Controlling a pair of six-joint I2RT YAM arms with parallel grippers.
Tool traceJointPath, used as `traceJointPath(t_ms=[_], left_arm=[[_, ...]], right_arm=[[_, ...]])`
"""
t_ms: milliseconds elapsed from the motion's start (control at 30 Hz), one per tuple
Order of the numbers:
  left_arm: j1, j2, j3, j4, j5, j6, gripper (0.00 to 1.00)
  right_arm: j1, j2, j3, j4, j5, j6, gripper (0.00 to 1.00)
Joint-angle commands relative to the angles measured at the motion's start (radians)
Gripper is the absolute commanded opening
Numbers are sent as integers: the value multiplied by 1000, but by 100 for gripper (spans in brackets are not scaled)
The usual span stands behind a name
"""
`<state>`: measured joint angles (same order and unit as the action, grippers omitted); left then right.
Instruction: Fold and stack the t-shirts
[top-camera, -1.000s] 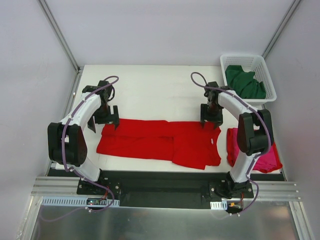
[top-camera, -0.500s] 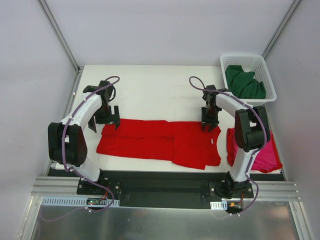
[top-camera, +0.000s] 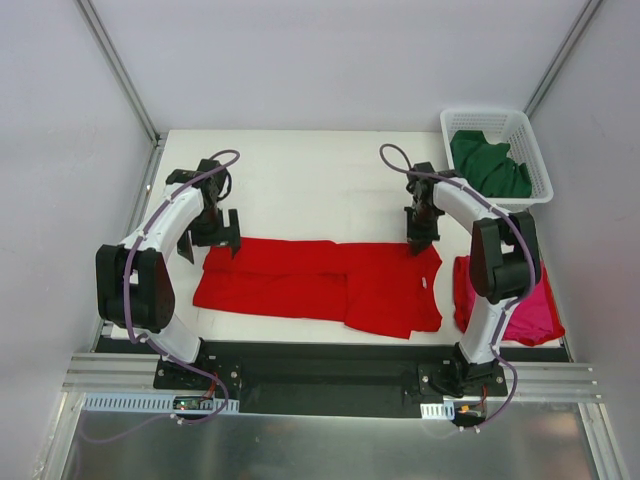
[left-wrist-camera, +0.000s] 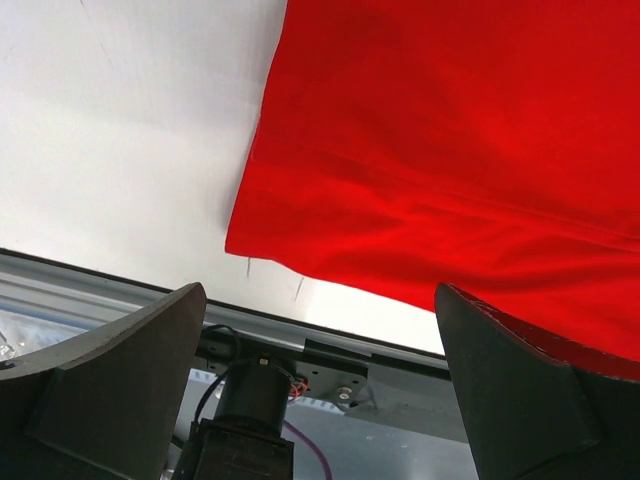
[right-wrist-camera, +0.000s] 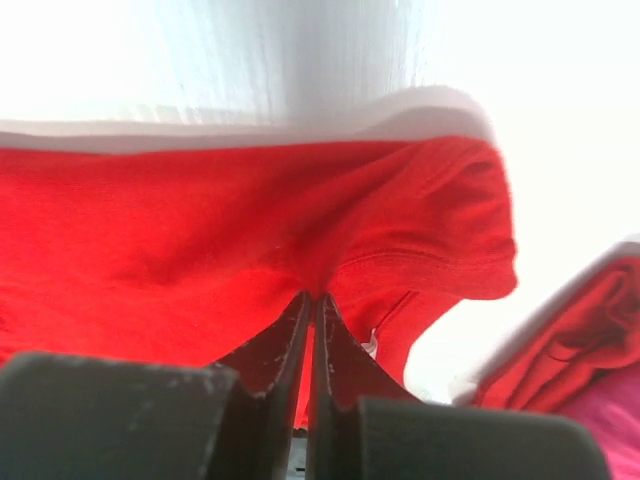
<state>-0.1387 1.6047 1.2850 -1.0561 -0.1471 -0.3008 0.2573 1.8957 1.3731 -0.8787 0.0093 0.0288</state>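
With our right gripper (top-camera: 420, 242) clenched on the far edge of the bright red cotton t-shirt (top-camera: 320, 285), we are aiming to close our wide-open left gripper (top-camera: 213, 243) on its upper-left corner before lifting both ends evenly.

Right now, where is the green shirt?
In the top view, the green t-shirt lies inside the white basket at the far right corner of the table.

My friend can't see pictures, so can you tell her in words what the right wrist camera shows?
The right gripper, its jaws shut, pinches a fold of a bright red t-shirt that lies on a white table. A bit of a magenta-pink t-shirt peeks in at the bottom right corner.
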Motion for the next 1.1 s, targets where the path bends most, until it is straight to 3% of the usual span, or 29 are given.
traceJointPath(t_ms=[0, 1067], left_arm=[[-16, 8, 39, -31, 11, -15, 99], [-27, 46, 71, -30, 11, -23, 99]], right_arm=[[-13, -14, 78, -75, 58, -23, 4], [-64, 54, 270, -210, 40, -61, 2]])
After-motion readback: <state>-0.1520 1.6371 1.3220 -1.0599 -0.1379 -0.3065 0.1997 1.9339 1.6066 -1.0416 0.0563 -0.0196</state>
